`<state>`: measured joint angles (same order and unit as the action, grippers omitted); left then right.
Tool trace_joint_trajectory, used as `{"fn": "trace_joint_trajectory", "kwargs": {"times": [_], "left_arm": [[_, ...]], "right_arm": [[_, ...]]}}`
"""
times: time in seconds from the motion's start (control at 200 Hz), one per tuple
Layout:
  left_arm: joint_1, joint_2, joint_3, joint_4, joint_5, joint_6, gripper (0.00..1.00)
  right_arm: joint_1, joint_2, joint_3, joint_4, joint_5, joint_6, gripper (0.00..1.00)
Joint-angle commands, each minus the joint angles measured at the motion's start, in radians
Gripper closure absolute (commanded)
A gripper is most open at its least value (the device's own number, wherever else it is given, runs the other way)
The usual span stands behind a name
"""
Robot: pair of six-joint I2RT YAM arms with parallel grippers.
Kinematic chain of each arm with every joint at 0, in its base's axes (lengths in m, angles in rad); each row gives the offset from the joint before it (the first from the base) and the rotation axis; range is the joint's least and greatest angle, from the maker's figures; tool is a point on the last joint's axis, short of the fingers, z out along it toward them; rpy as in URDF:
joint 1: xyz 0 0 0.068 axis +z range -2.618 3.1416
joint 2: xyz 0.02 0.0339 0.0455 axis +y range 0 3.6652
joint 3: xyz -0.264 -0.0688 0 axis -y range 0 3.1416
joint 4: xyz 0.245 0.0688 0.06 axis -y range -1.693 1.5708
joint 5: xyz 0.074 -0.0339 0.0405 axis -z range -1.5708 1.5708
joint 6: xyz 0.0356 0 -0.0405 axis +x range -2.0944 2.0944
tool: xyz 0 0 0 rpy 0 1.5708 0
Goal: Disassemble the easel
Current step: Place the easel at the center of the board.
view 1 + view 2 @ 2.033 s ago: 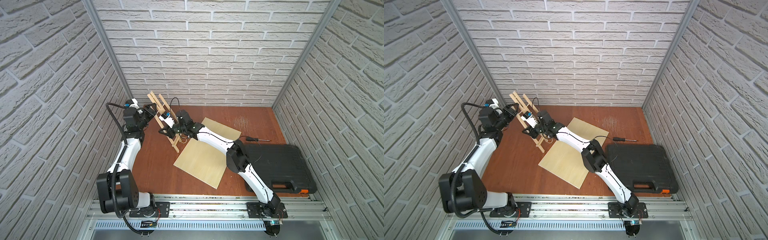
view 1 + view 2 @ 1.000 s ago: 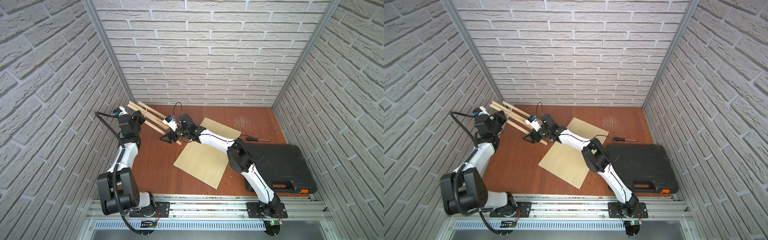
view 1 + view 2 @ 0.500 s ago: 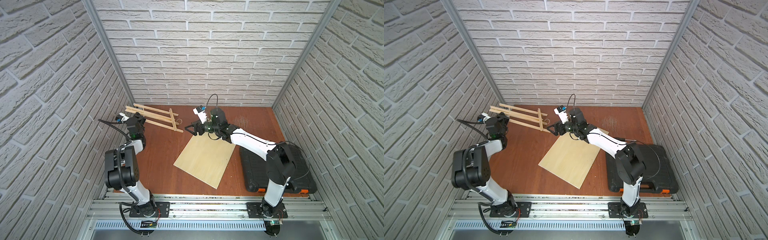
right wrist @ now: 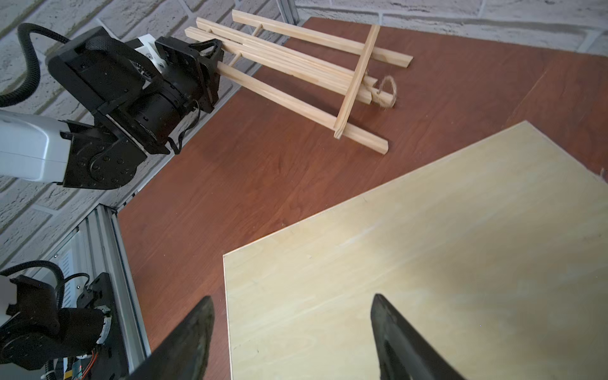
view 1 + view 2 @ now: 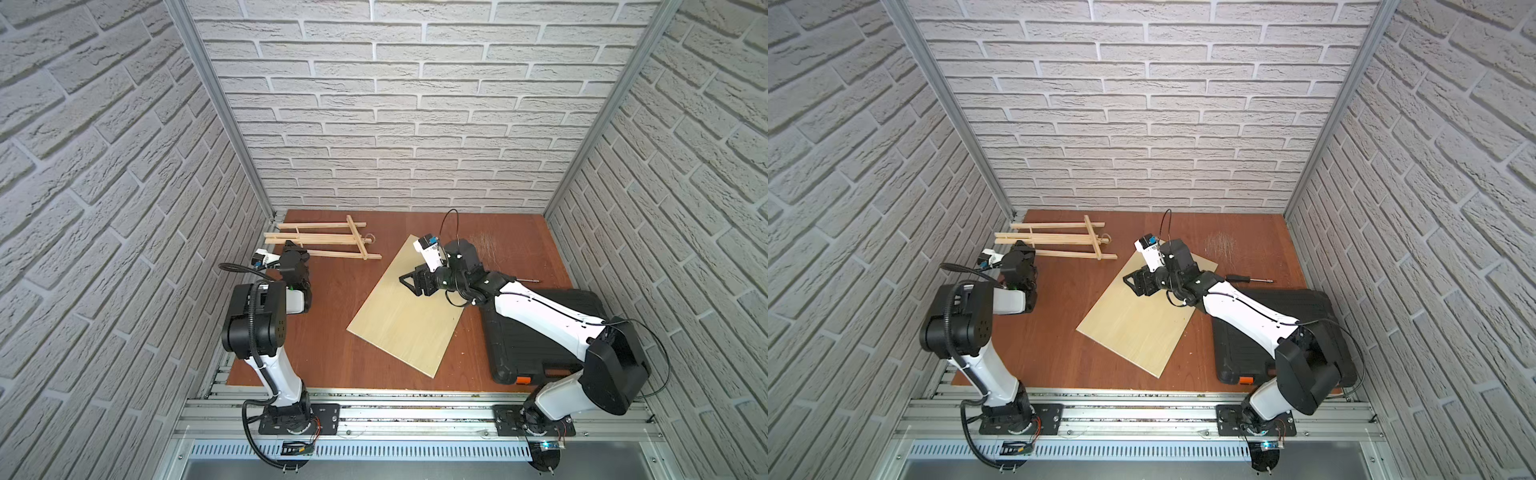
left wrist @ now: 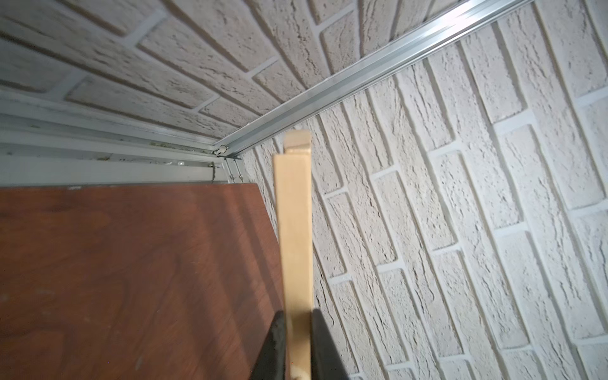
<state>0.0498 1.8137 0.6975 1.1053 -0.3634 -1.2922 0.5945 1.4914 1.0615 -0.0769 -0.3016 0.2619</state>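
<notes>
Wood that was propped up at a tilt a moment ago still slopes, only lower: the easel (image 5: 323, 239) is over the table (image 5: 332, 340) in the far corner on your left arm's side, folded so its slats run almost parallel, with one crossbar across them and the string (image 4: 387, 89) curled at the foot end. Your right gripper (image 5: 409, 282), which was in at the frame two seconds back, has let go and pulled away. It now hangs over the plywood board (image 5: 399, 328) with its jaws wide apart and nothing between them. Your left gripper (image 4: 217, 56) is clamped on one slat near the easel's top end (the left wrist view shows that slat pinched between both fingers (image 6: 320, 342)). The held end is still clear of the table. For the task, this reads as setup rather than progress: the frame is collapsed and steadied, but crossbars and back leg all look attached, so no part has come off yet. With your right arm free, the likely next call is a tool, perhaps the screwdriver (image 5: 1250, 278) beside the black case (image 5: 540, 332).
</notes>
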Motion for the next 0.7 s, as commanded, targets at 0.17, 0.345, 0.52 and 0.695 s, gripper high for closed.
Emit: {"fn": "trace_joint_trajectory", "kwargs": {"times": [0.17, 0.345, 0.52, 0.695], "left_arm": [[-0.048, 0.073, -0.046, -0.096, -0.163, 0.025, 0.93], [-0.058, 0.036, -0.083, -0.167, -0.16, -0.045, 0.8], [-0.081, -0.009, -0.073, -0.274, -0.2, -0.043, 0.54], [-0.077, 0.002, -0.066, -0.289, -0.177, -0.039, 0.39]], "right_arm": [[-0.002, -0.06, -0.18, 0.198, 0.028, 0.068, 0.27], [-0.003, -0.053, -0.198, 0.229, 0.034, 0.076, 0.27], [-0.002, -0.04, -0.192, 0.226, 0.017, 0.084, 0.28], [-0.002, -0.052, -0.2, 0.221, 0.027, 0.079, 0.28]]}}
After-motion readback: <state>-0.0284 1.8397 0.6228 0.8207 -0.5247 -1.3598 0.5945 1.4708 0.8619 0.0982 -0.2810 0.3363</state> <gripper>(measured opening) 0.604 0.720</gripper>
